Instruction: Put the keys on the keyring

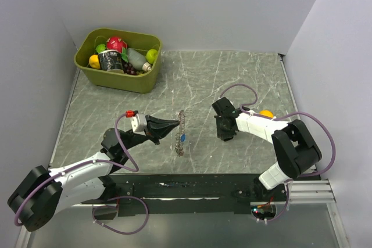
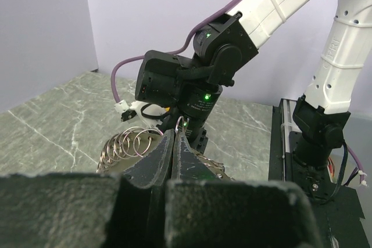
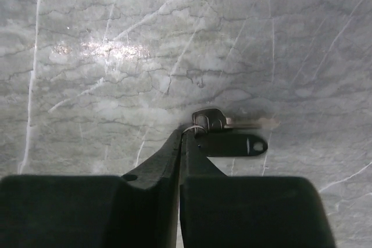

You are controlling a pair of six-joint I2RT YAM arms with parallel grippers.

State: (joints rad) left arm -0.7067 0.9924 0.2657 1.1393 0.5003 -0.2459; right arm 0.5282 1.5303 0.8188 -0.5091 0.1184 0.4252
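A strip of several metal keyrings [image 1: 180, 132] hangs above the marble table [image 1: 232, 79] between the arms, with a blue-headed key [image 1: 183, 139] on it. My left gripper [image 1: 176, 124] is shut, its tips pinching one small keyring [image 2: 182, 125]. More rings [image 2: 125, 143] fan out to the left of the fingers [image 2: 157, 158]. My right gripper [image 1: 224, 135] points down at the table and is shut on the small wire loop of a black-headed key [image 3: 209, 120]. That key lies flat, its blade [image 3: 256, 123] pointing right. The other keys are out of view.
A green bin [image 1: 93, 72] with fruit and a can stands at the back left. An orange ball [image 1: 266, 113] lies behind the right arm. Grey walls close in the table's left, back and right. The right arm [image 2: 197, 79] fills the left wrist view just beyond the rings.
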